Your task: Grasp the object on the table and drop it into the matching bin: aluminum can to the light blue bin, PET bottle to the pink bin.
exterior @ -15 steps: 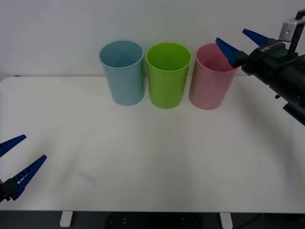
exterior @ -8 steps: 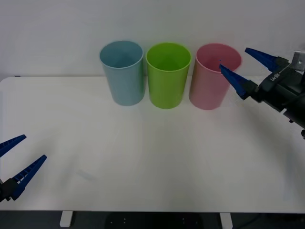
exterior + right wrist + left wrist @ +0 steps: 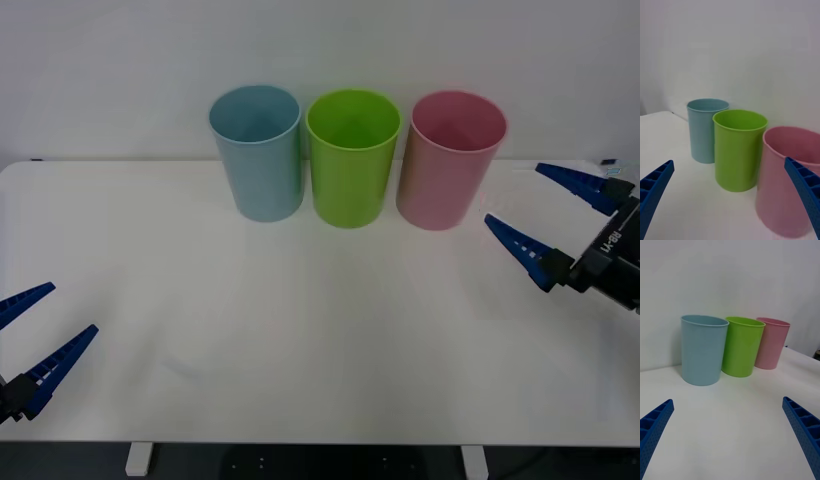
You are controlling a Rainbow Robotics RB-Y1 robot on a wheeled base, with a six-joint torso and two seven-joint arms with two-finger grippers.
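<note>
The right tool [image 3: 560, 225] hangs at 3 o'clock over the desk [image 3: 300, 330], fingers spread apart and holding nothing, near the pink bin [image 3: 450, 160]. The left tool [image 3: 35, 335] waits at 8 o'clock, also spread. We cannot find the PET bottle on the desk; we judge it may lie inside the pink bin, whose bottom is hidden. One risk: a careless sweep of the right arm could tip this bin against the lime green bin [image 3: 352, 155].

No legible text, labels or numbers on anything except 'RB-Y1' on the right tool.
</note>
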